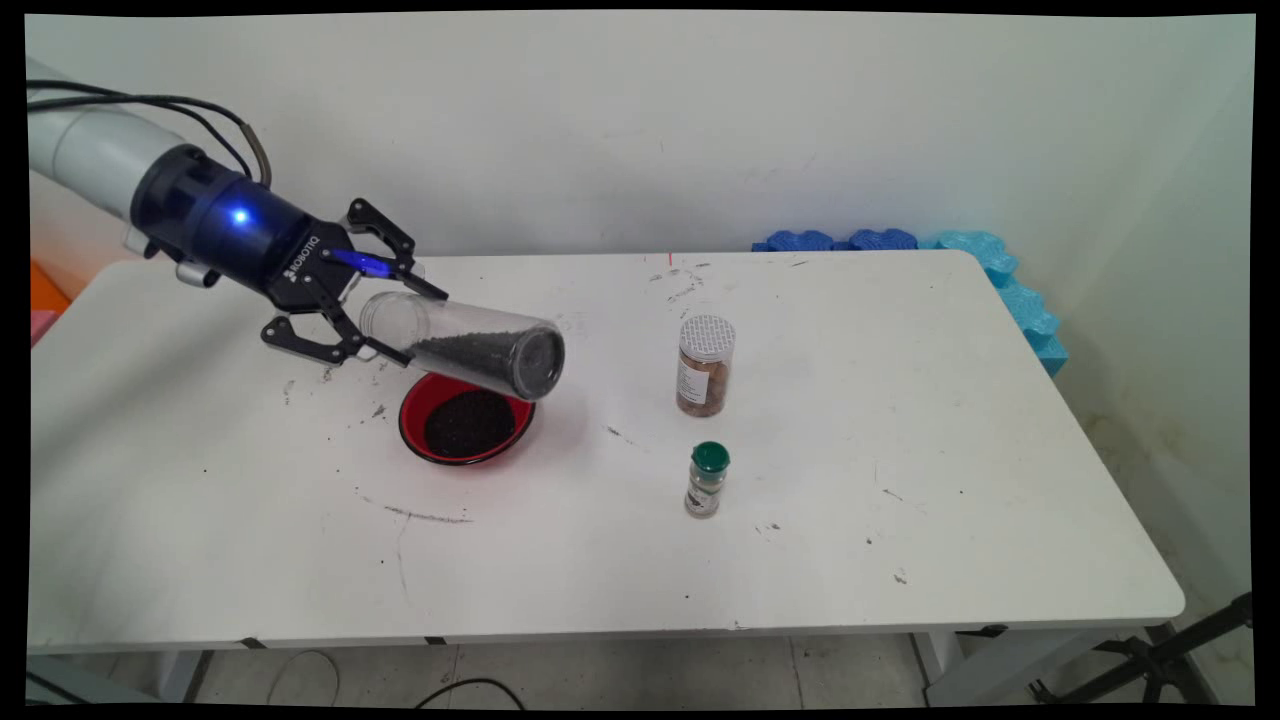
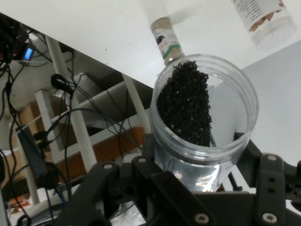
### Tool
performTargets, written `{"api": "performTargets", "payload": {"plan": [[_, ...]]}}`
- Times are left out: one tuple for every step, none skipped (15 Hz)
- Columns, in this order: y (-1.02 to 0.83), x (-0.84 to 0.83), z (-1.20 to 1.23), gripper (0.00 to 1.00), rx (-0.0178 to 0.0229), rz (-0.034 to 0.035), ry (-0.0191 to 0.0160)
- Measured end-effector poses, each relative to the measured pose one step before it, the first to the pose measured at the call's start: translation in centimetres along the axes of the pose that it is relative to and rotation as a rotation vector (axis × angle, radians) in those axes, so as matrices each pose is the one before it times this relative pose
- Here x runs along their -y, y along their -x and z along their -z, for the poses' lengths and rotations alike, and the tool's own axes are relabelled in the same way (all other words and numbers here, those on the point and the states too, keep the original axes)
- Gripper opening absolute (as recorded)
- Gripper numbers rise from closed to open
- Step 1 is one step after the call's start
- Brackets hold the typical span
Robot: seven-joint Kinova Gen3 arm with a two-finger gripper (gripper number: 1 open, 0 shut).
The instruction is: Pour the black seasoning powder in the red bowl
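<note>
While clamped in the hand (image 1: 385,305), clear jar (image 1: 465,345) of dark grains tilted above the red bowl (image 1: 466,421).

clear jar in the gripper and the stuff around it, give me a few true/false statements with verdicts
1. The gripper is shut on the clear jar. True.
2. The clear jar stands upright on the table. False: it is held tilted, nearly on its side, above the red bowl.
3. The red bowl holds dark grains. True.
4. The green-capped bottle lies on its side. False: it stands upright.
5. The silver-lidded jar sits inside the red bowl. False: it stands on the table to the bowl's right.
</note>
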Motion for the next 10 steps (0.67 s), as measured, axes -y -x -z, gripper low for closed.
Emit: {"api": "performTargets", "payload": {"plan": [[-0.12,-0.047,0.014,0.0,-0.00004,0.01158,0.00501],[-0.118,-0.043,0.011,0.0,0.00109,0.0129,0.00451],[-0.1,-0.007,0.01,0.0,0.00164,0.01026,0.00274],[-0.128,0.012,0.026,0.0,0.00257,0.01362,0.0034],[-0.133,0.028,0.021,0.0,0.00252,0.01348,0.00275],[-0.146,0.036,0.019,0.0,0.00235,0.01246,0.00234],[-0.134,0.017,0.015,0.0,0.00279,0.01192,0.00297],[-0.147,-0.001,0.01,0.0,0.00316,0.01373,0.00413],[-0.142,-0.017,-0.002,0.0,0.00352,0.01396,0.00499],[-0.121,-0.004,-0.01,0.0,0.00341,0.01248,0.00447]]}}
